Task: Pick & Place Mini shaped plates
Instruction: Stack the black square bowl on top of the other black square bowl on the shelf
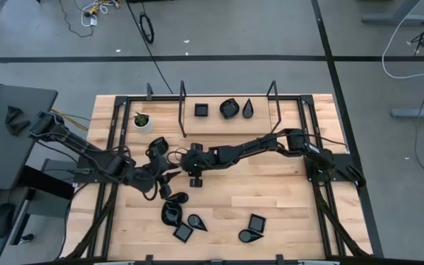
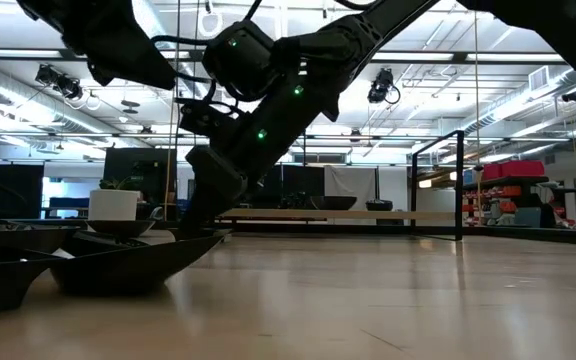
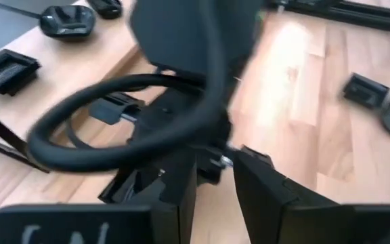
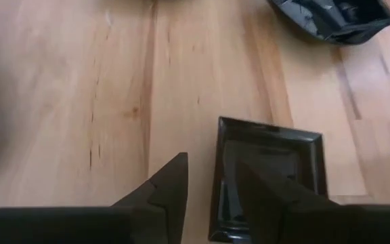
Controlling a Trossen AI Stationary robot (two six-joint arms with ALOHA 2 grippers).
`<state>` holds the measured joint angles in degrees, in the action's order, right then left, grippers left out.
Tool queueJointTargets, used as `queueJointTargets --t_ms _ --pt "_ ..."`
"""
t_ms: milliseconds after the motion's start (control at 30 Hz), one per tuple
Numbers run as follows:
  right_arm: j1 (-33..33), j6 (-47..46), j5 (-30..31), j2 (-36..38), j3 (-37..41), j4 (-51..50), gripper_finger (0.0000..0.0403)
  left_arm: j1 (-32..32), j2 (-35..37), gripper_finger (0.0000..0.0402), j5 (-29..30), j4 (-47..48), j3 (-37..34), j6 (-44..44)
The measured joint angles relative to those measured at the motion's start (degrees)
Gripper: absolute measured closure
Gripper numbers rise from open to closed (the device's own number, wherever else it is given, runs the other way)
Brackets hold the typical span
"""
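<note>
The mini shaped plates are glossy black dishes. Three sit along the far edge: a square one, a rounded one and a teardrop. Several more lie near the near edge, among them a rounded one and a square one. My right gripper is at the table's middle, open and pointing down over a square plate that lies flat on the wood. One finger is outside its rim, the other over its hollow. My left gripper is close beside it on the left, open and empty. My right gripper comes from above with its fingers on either side of the square plate's side rim. Bare wood shows between the outer finger and the rim. I cannot tell whether the inner finger touches the plate.
A small white pot with a green plant stands at the far left. Black metal frames rise at the far edge. The two grippers are very close together, and the right arm fills the left wrist view. Bare wood lies at the table's middle right.
</note>
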<state>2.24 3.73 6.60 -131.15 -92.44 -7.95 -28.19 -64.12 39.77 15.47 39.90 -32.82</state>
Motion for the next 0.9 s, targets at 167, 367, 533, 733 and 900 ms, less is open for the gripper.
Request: queueJointTargets --t_ms 167,367,533,733,900 --pt "-0.2 -0.1 0.4 0.0 0.0 0.1 0.0285 -1.7 0.0 0.0296 -0.1 0.8 0.0 -0.7" --pt "-1.0 -0.2 -0.6 -0.6 0.0 -0.3 0.0304 -2.4 0.0 0.0296 0.5 0.8 0.0 -1.1" --pt "-1.2 -0.2 -1.7 -1.0 0.0 -0.3 0.0320 -2.3 0.0 0.0296 1.1 0.8 0.0 -1.1" --pt "-1.2 -0.1 -1.6 -1.0 0.0 -0.2 0.0362 -2.3 0.0 0.0296 1.1 0.9 0.0 -1.0" --pt "-0.5 0.0 -1.1 -0.4 0.0 -0.3 0.0396 -2.3 0.0 0.0296 1.1 0.9 0.0 -1.0"
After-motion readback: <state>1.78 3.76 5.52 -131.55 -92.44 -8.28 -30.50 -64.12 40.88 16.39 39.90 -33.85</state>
